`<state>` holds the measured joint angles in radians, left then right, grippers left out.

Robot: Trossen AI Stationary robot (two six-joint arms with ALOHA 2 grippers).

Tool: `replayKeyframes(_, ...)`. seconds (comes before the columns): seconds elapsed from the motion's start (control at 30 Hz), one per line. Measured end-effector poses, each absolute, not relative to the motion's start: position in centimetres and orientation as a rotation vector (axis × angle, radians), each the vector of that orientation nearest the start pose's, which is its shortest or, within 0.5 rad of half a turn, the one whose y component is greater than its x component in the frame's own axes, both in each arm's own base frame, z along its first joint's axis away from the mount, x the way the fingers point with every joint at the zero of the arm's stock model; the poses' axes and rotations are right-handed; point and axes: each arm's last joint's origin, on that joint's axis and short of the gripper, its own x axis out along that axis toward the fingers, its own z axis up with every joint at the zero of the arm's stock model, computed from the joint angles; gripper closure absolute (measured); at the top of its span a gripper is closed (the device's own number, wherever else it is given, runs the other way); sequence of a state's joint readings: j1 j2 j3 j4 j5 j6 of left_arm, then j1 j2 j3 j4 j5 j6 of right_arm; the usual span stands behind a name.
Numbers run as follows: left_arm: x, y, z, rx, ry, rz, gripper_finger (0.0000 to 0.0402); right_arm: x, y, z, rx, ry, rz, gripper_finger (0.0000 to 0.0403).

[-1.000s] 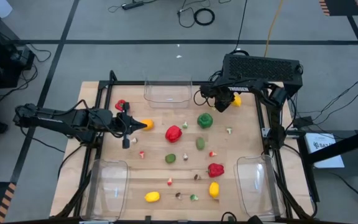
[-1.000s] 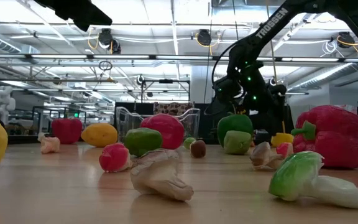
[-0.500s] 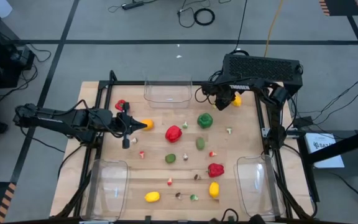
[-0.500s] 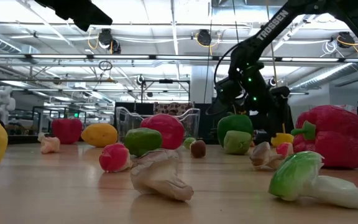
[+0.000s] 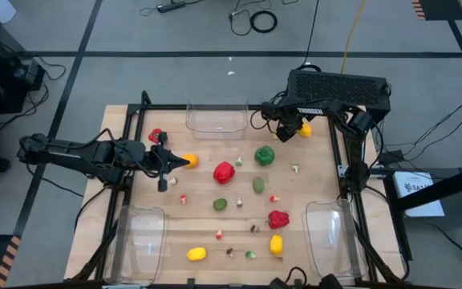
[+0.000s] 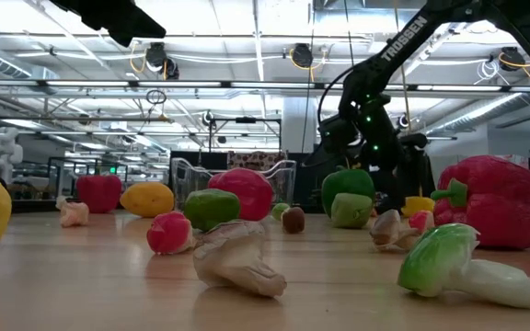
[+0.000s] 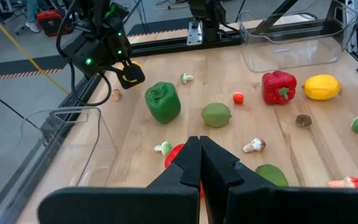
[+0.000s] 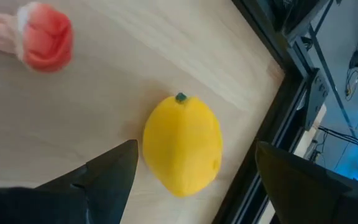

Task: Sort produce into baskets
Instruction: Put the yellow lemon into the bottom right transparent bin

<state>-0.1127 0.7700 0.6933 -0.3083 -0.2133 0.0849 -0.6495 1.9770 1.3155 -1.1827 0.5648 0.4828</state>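
Yellow lemon [image 8: 183, 144] half-hidden under right gripper [image 8: 194, 171]

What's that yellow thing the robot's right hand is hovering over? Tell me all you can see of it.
It looks like a toy lemon: smooth, bright yellow, egg-shaped, with a tiny green stem nub at one end. It lies on its side on the wooden table, near the far right corner beside the dark frame rail. The right hand stands open around it, fingers either side, not touching.

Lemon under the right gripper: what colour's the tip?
Yellow lemon with a small green tip; clearest in the right wrist view.
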Motion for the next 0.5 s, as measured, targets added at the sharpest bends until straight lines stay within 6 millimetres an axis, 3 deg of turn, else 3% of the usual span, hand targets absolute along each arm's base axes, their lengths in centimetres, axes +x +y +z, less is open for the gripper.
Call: replayKeyframes(0.5,16.71,-1.28,29.02,0.15,0.408,0.082,0.04,25.62,-20.46,15.2,0.56,1.708,-1.152,0.0085)
